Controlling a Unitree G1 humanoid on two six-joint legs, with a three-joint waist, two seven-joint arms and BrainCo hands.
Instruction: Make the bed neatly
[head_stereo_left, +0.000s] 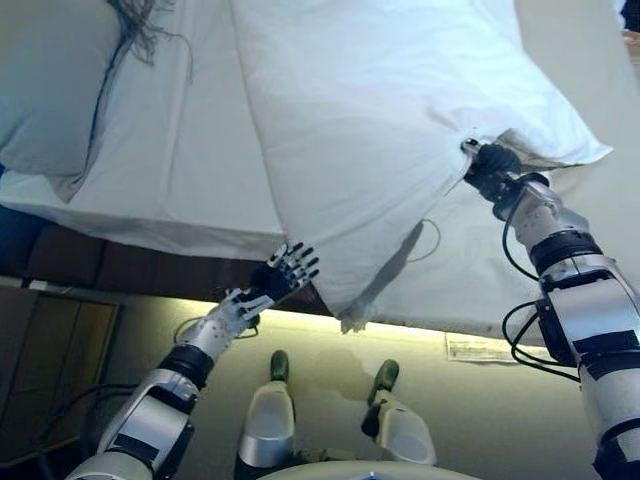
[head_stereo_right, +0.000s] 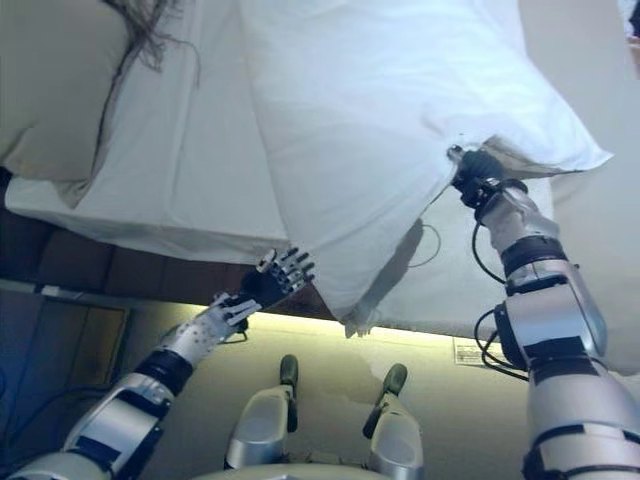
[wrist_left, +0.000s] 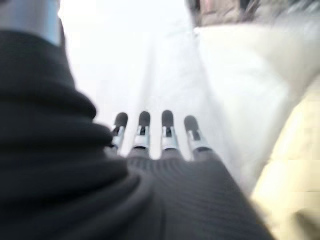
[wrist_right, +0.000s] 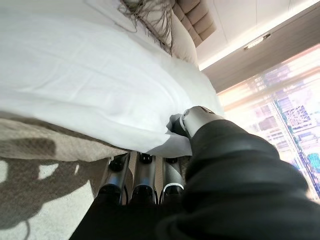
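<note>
The white duvet (head_stereo_left: 390, 110) is lifted above the bed (head_stereo_left: 190, 150), one edge pinched in the right hand (head_stereo_left: 487, 165). The left hand (head_stereo_left: 283, 273), fingers straight and empty, is held just beside the hanging lower corner, nearer to it.

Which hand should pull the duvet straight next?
The right hand, probably: its fingers already pinch the duvet at a lifted edge. The left hand is open at the edge of the bed, holding nothing.
</note>
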